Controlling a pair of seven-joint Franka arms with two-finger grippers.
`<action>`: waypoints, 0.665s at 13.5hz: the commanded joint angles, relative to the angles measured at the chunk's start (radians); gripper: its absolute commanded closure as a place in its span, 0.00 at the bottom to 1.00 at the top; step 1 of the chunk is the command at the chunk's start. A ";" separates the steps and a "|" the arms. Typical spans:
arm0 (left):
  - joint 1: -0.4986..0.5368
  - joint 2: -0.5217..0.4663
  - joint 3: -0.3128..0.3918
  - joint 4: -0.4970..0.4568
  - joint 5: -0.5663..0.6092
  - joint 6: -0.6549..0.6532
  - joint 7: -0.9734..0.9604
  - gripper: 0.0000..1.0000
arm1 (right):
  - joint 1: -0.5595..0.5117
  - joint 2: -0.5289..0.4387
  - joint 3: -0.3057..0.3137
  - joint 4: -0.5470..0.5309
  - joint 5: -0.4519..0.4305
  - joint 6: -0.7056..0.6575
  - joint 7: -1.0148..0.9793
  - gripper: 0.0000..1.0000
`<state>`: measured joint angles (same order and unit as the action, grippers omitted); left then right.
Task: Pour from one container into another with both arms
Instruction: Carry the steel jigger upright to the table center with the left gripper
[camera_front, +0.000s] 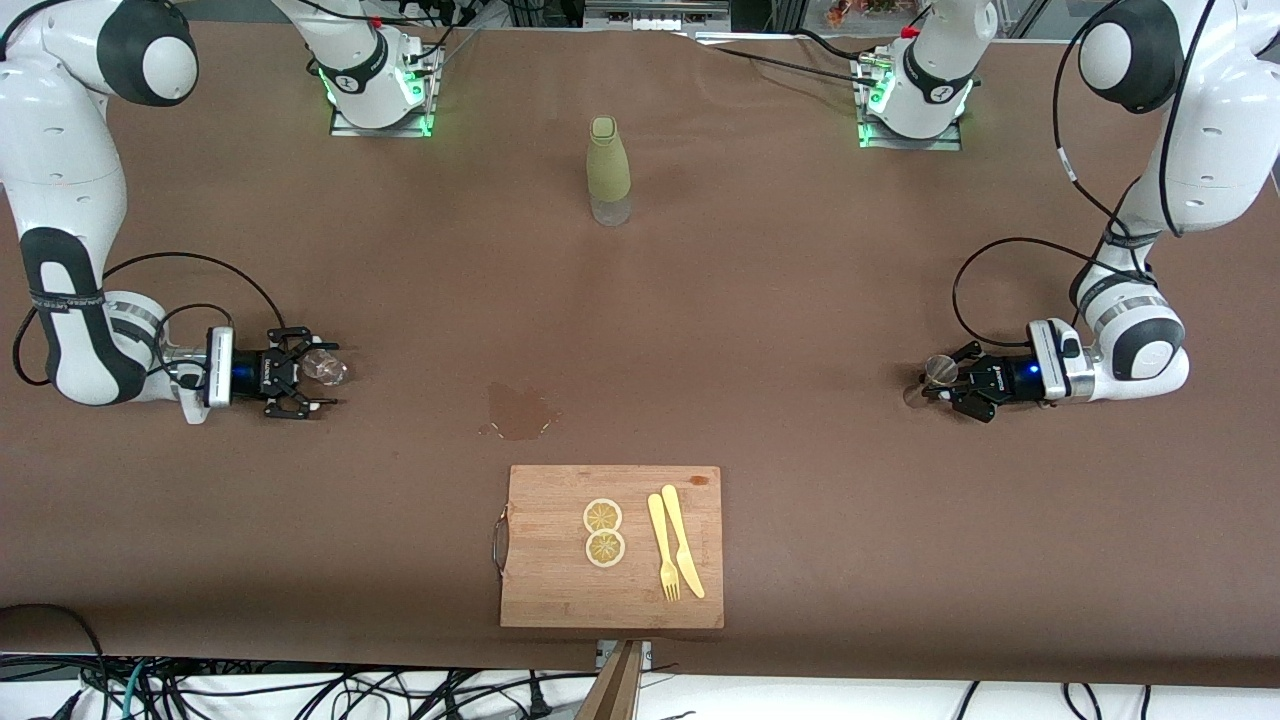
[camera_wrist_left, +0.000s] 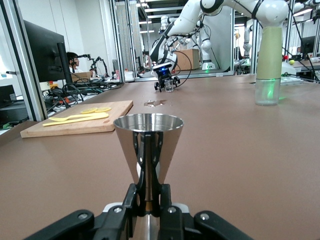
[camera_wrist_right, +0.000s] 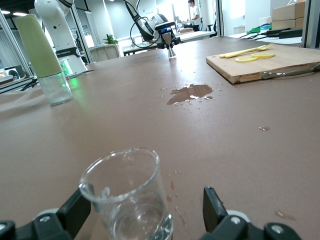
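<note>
The steel jigger (camera_wrist_left: 148, 140) stands upright near the left arm's end of the table, its wide mouth up. My left gripper (camera_wrist_left: 148, 187) is shut on its narrow waist, low at the table; in the front view the jigger (camera_front: 938, 372) shows at the gripper (camera_front: 940, 388). The clear glass cup (camera_wrist_right: 127, 195) sits near the right arm's end, between the spread fingers of my open right gripper (camera_wrist_right: 145, 212), close to one finger (camera_wrist_right: 75, 210) and apart from the other. The front view shows the cup (camera_front: 326, 368) at that gripper (camera_front: 318, 375).
A tall olive-green sleeved bottle (camera_front: 608, 170) stands mid-table near the bases. A wet spill (camera_front: 520, 412) darkens the cloth in the middle. Nearer the front camera lies a wooden cutting board (camera_front: 550, 580) with two lemon slices (camera_front: 603, 530), a yellow fork and knife (camera_front: 675, 540).
</note>
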<state>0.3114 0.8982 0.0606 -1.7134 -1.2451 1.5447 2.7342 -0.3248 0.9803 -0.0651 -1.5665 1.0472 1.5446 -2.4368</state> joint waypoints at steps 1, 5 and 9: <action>-0.005 -0.060 0.008 -0.003 0.037 -0.043 0.006 1.00 | 0.007 0.011 0.004 0.002 0.030 -0.008 -0.015 0.01; -0.066 -0.166 -0.001 0.026 0.133 -0.023 -0.238 1.00 | 0.018 0.018 0.008 0.003 0.042 -0.008 -0.015 0.06; -0.188 -0.243 -0.002 0.003 0.113 0.078 -0.384 1.00 | 0.024 0.024 0.008 0.003 0.042 -0.011 -0.016 0.17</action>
<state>0.1841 0.6990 0.0523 -1.6750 -1.1359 1.5732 2.4152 -0.3022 0.9877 -0.0572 -1.5665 1.0677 1.5446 -2.4381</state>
